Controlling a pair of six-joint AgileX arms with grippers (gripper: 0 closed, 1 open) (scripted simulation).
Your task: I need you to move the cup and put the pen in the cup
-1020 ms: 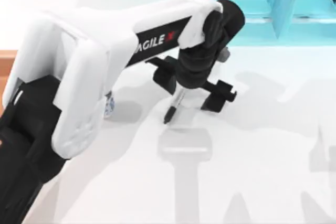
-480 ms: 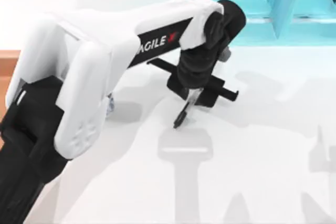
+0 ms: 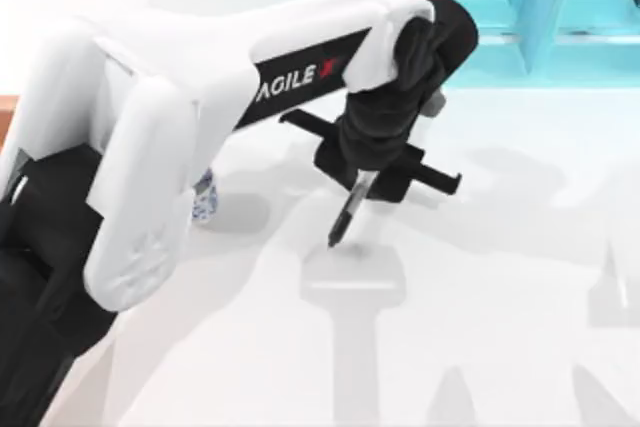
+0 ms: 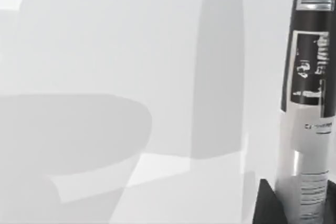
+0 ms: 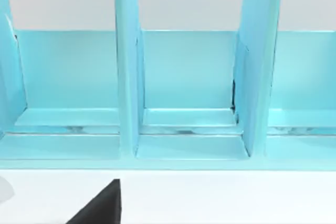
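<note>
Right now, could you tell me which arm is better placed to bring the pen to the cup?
Left. The left gripper already holds the pen, lifted and tilted, and the cup stands nearby, partly behind that arm.

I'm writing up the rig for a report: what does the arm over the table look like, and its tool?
The left arm has bulky, rounded white shells over black segments near its base and at the wrist. A black panel along the forearm carries white "AGILE" lettering followed by a red X. Its tool is all black, with a thin black crossbar sticking out on both sides. No loose cables are visible.
</note>
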